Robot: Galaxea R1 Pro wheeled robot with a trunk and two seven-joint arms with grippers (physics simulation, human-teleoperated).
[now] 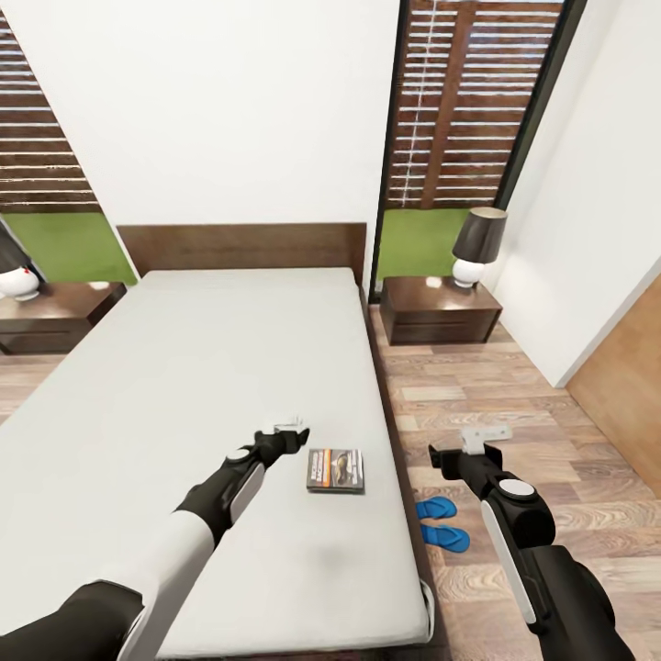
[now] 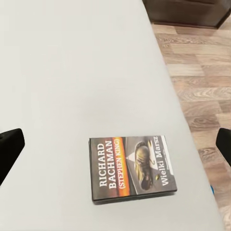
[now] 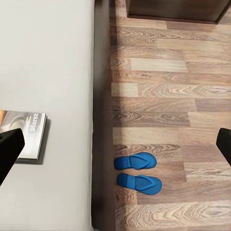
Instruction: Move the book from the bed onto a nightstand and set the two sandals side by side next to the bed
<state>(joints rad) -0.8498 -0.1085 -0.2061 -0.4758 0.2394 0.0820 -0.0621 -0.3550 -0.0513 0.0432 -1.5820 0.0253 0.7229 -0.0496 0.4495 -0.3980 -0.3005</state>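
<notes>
The book lies flat on the grey mattress of the bed, near its right edge; its dark cover with an orange band reads clearly in the left wrist view. My left gripper hovers open just left of the book, with nothing between its fingers. Two blue sandals lie side by side on the floor beside the bed frame, also seen in the right wrist view. My right gripper hangs open above the floor beyond them. A nightstand stands right of the headboard, another nightstand at the left.
Each nightstand carries a lamp with a dark shade. A white wall and a wooden door panel bound the floor strip on the right. Slatted windows flank the headboard.
</notes>
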